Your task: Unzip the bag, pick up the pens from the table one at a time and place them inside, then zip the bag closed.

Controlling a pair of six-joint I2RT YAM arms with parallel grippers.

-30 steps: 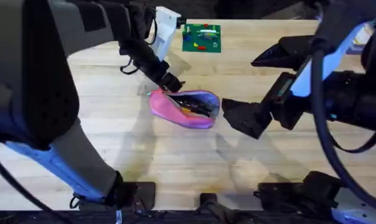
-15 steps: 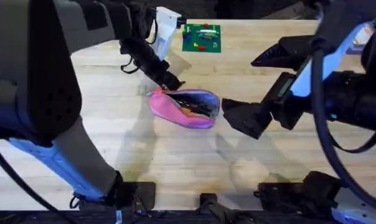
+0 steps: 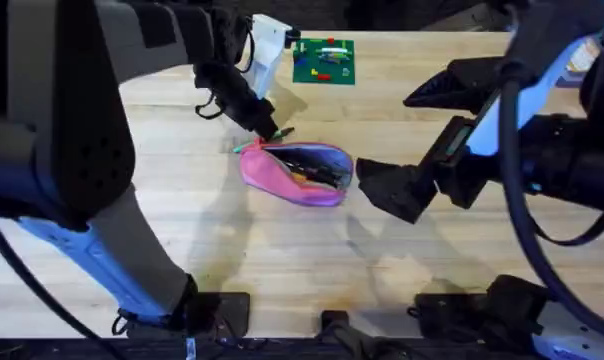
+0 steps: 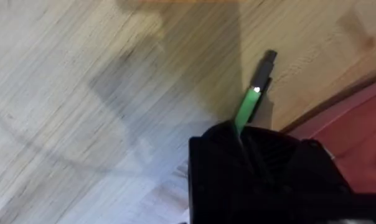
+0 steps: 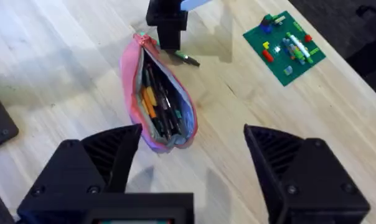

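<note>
Beside the open bag (image 3: 297,173), one green pen (image 4: 249,102) between left jaws.

The left fingers (image 4: 263,168) hide part of the green pen (image 4: 250,99).

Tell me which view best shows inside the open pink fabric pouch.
Right wrist: the pink fabric pouch gapes toward it, pens visible inside. Overhead shows the pouch obliquely, its opening partly visible. Left wrist catches a pink-red edge.
</note>
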